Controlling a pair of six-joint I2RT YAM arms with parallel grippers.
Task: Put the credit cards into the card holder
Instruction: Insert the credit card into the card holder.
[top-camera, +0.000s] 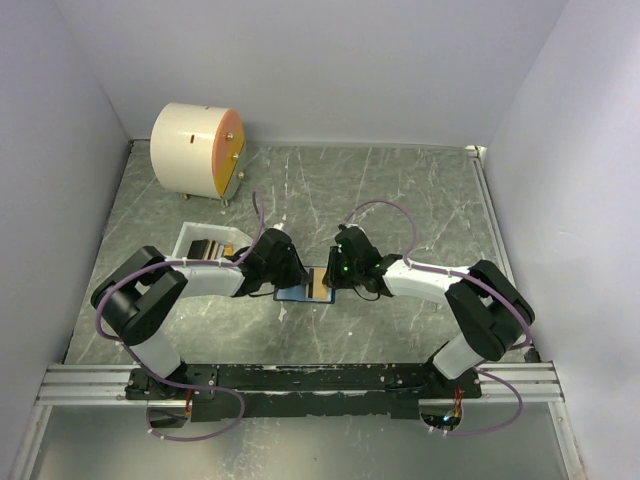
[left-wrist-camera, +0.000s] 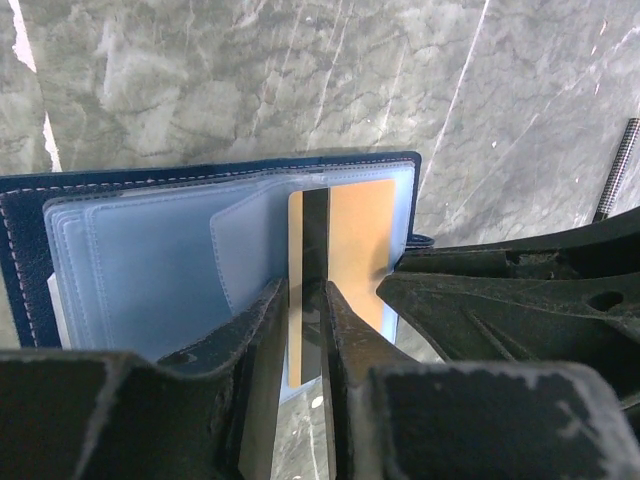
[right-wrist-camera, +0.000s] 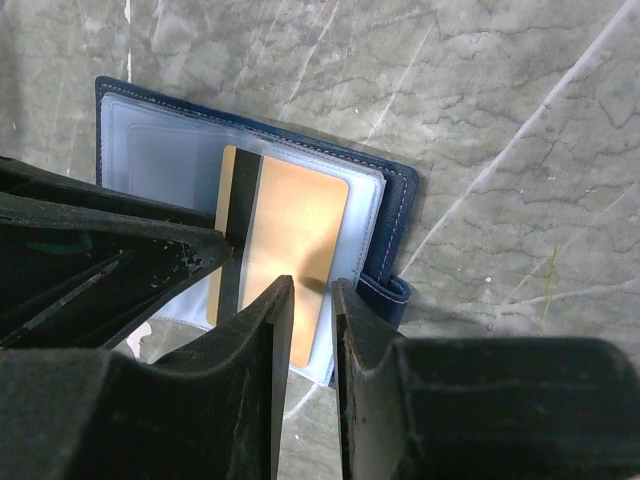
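Note:
The card holder (top-camera: 292, 292) lies open on the marble table between both arms, its light blue pockets (left-wrist-camera: 140, 260) facing up. An orange-yellow credit card (left-wrist-camera: 360, 240) with a dark stripe lies on its right half (right-wrist-camera: 400, 210). My left gripper (left-wrist-camera: 305, 295) hovers over the striped end of the card, its jaws a narrow gap apart with nothing pinched. My right gripper (right-wrist-camera: 312, 285) stands over the card's (right-wrist-camera: 290, 250) other near corner, open by a similar slit, table showing through. In the top view, the two grippers (top-camera: 290, 275) (top-camera: 335, 275) almost meet.
A white tray (top-camera: 188, 232) with dark flat pieces in it sits just behind the left arm. A big cream cylinder (top-camera: 197, 150) with an orange face stands at the back left. White walls close in the table on three sides.

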